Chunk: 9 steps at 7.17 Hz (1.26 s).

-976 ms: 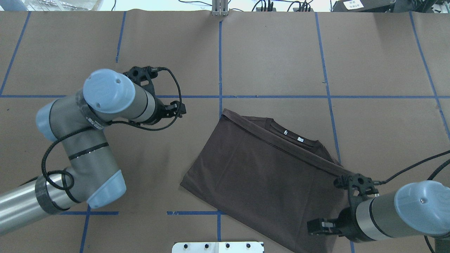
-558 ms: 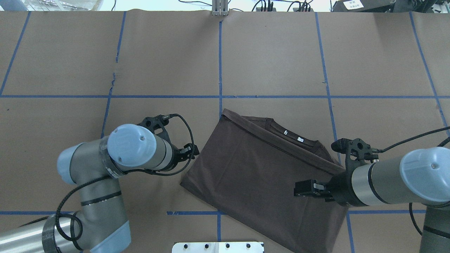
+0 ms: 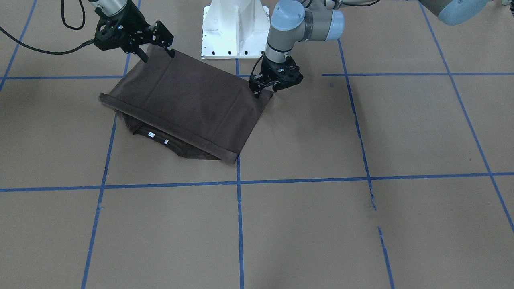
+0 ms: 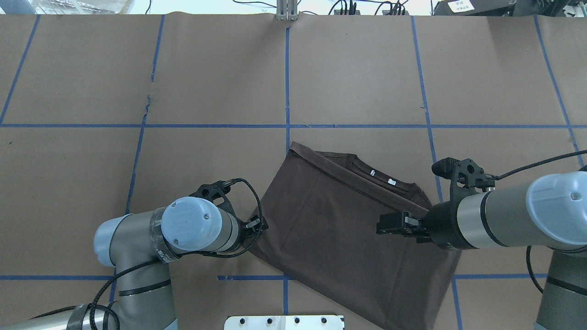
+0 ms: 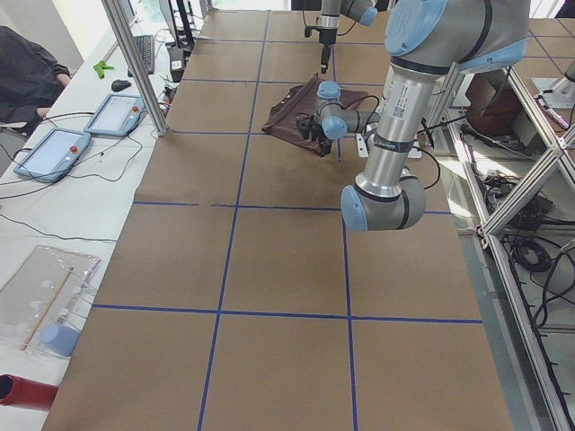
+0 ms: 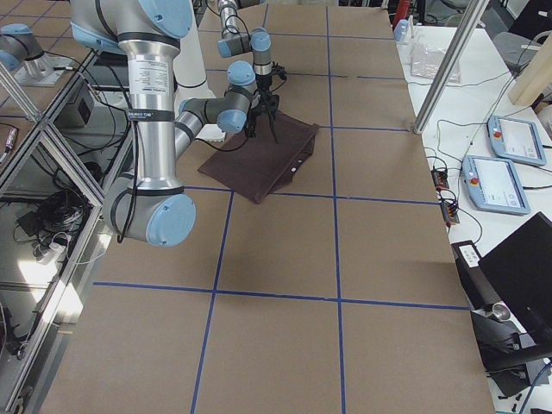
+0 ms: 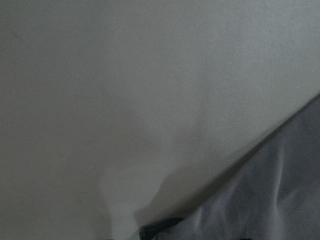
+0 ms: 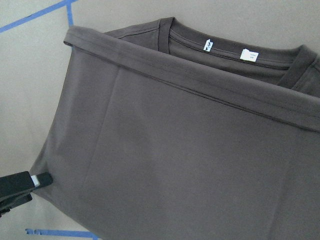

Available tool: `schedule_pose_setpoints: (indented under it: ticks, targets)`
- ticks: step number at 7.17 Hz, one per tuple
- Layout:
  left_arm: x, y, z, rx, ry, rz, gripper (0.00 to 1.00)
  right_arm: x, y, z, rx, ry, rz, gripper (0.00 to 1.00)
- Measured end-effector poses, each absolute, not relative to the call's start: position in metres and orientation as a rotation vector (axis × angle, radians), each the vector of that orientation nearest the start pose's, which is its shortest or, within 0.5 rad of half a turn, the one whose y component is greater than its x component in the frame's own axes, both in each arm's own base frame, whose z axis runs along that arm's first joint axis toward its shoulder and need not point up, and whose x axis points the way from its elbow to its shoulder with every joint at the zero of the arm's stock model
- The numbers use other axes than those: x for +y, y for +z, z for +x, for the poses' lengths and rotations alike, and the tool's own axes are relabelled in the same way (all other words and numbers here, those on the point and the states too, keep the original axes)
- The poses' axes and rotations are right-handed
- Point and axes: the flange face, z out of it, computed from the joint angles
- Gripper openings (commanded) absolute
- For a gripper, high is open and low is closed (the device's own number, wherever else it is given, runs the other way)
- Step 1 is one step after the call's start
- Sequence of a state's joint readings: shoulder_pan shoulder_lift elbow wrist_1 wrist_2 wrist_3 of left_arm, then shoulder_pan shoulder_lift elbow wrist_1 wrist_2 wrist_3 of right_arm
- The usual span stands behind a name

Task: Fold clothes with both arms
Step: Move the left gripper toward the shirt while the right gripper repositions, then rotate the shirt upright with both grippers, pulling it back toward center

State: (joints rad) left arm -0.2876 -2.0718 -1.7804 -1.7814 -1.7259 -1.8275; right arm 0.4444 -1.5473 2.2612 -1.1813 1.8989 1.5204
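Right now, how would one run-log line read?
shirt folded, flat | left end effector open at shirt corner | right end effector open above shirt

Robot lab: teach pendants (image 6: 509,138), aluminium framing (image 5: 137,67)

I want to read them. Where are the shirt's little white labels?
In the overhead view, the white labels sit inside the collar at the far edge of the brown T-shirt, right of the middle tape line.
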Motion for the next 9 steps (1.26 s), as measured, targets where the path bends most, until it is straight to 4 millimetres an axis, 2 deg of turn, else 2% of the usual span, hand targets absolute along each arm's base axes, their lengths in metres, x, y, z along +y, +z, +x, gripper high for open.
schedule_pose_setpoints:
  ticks: [4, 8, 9]
  targets:
    - [-0.301, 0.259, 0.579, 0.931, -0.429, -0.115, 0.0, -0.284, 0.282, -0.346, -1.14, 0.17, -0.008, 1.0]
    - [-0.327, 0.263, 0.564, 0.926, -0.47, -0.095, 0.0, -0.284, 0.281, -0.345, -1.142, 0.17, -0.007, 1.0]
    - [-0.341, 0.268, 0.56, 0.918, -0.475, -0.076, 0.0, -0.284, 0.281, -0.345, -1.142, 0.17, -0.007, 1.0]
